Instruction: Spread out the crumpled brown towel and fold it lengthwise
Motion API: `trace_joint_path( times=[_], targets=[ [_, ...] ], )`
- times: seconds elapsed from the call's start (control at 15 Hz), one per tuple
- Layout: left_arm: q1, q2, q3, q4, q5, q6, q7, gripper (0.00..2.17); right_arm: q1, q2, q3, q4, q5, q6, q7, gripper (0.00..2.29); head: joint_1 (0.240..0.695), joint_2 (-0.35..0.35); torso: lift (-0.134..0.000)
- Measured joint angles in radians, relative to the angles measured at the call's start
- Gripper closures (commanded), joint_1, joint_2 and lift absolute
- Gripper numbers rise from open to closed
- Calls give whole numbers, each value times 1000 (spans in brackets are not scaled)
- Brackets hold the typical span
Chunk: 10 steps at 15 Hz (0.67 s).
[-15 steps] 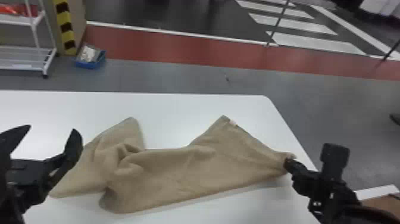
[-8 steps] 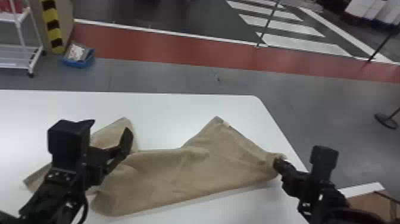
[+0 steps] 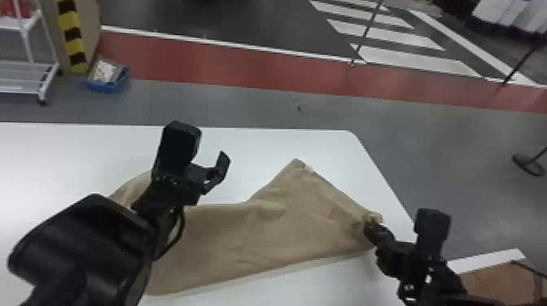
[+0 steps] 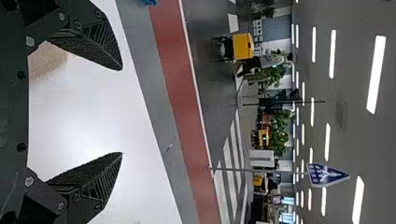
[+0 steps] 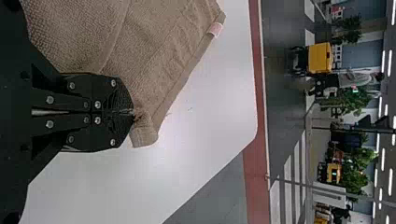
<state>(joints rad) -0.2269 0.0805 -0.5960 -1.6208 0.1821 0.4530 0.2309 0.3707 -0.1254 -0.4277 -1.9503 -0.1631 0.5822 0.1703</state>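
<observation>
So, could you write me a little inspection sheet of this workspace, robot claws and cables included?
Surface: smooth white table with a rounded far corner.
Job's things: brown cloth towel, partly spread, still creased, not folded lengthwise.
Clutter: blue open container with pale contents, on the floor beyond the table.
Left gripper: black, open, holding nothing.
Right gripper: black, shut on the towel's right end.
Cables: black loop beside the left arm.
Surroundings: white shelf rack, red floor strip.
</observation>
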Motion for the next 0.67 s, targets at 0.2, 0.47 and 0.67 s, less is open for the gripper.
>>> trace_joint_path(
  times=[0.2,0.47,0.67],
  targets=[
    [-54,-25,-1,78,-2,34,14,333,-1,-1,12,4,2,-12,0,1332,695,-350,-124],
    [-130,-66,1,227,-8,46,25,333,5,-2,26,4,1,-26,2,1332,695,-350,-124],
    [-184,-79,6,321,-12,47,16,340,13,-2,26,4,-3,-36,14,1332,695,-350,-124]
  ],
)
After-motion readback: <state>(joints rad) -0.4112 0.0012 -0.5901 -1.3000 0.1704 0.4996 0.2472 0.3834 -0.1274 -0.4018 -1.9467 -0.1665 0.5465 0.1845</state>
